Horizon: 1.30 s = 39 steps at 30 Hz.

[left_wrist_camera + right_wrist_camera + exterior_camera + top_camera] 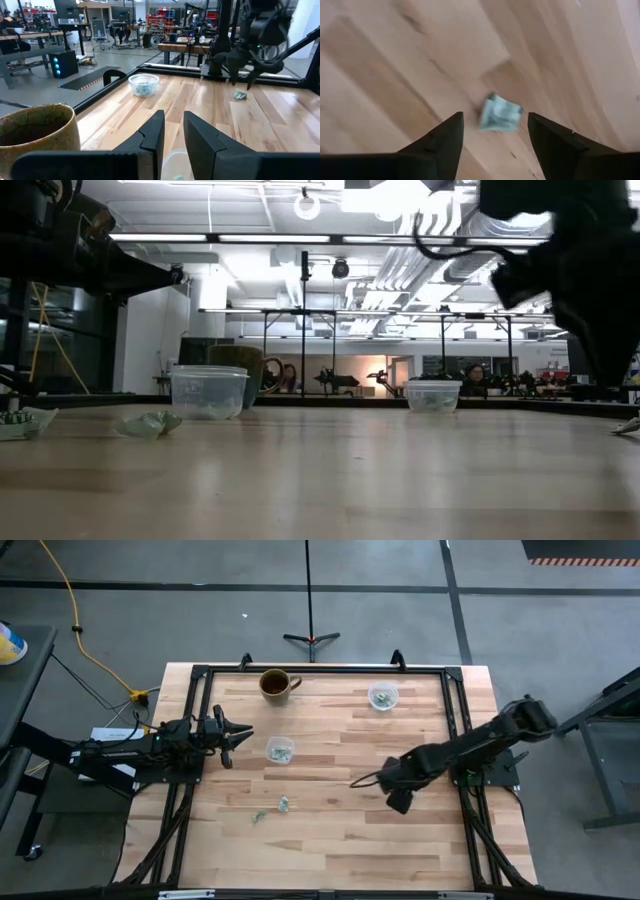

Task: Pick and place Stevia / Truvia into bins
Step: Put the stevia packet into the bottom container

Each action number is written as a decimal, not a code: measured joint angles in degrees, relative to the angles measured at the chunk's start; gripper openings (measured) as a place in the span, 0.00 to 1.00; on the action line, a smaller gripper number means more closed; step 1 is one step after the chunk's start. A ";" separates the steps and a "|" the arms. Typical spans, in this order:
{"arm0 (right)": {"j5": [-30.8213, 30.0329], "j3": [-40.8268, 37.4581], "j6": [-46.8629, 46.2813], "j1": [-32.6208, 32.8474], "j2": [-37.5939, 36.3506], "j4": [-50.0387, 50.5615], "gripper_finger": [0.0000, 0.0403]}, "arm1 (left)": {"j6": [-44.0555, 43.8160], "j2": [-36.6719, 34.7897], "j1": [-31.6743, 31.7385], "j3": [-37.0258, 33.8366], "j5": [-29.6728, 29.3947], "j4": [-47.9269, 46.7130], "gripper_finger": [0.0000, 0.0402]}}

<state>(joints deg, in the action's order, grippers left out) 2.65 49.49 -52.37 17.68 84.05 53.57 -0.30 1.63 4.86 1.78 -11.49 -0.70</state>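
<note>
While looking down from the high camera, found the right gripper (pixel 400 802) low over the right half of the table (pixel 330 860), fingers spread wide and holding nothing. Saw one sachet (pixel 500 115) lying flat on the wood between those fingers (pixel 440 145) in the right wrist view, touched by neither; green-and-white print on it, too blurred to read. Caught the same sachet from the left wrist camera too, just beneath that gripper. Found the left gripper (pixel 235 735) at the left edge, pointed across the table, its own fingers (pixel 150 140) parted by a narrow gap and gripping nothing. Noted a clear cup (pixel 280 750) just beyond its tips, with something green and white inside. Spotted a second cup (pixel 383 696) near the far edge, well apart from the first, also with some green in it. Marked a brown mug (pixel 275 685) toward the far left, near the first cup but not touching. Counted two loose sachets (pixel 284 805) on the near-left wood, close together, between the two arms. Could make out no brand or lettering on cups, mug or sachets
</note>
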 joint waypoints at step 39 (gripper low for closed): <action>-12.05 -16.20 44.84 -7.12 -4.67 -78.87 0.02 | 0.00 0.00 0.00 0.00 -0.26 0.05 0.26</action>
<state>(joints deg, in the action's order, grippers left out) -9.40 33.30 -7.53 10.57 79.39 -25.30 -0.30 1.63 4.86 1.78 -11.75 -0.64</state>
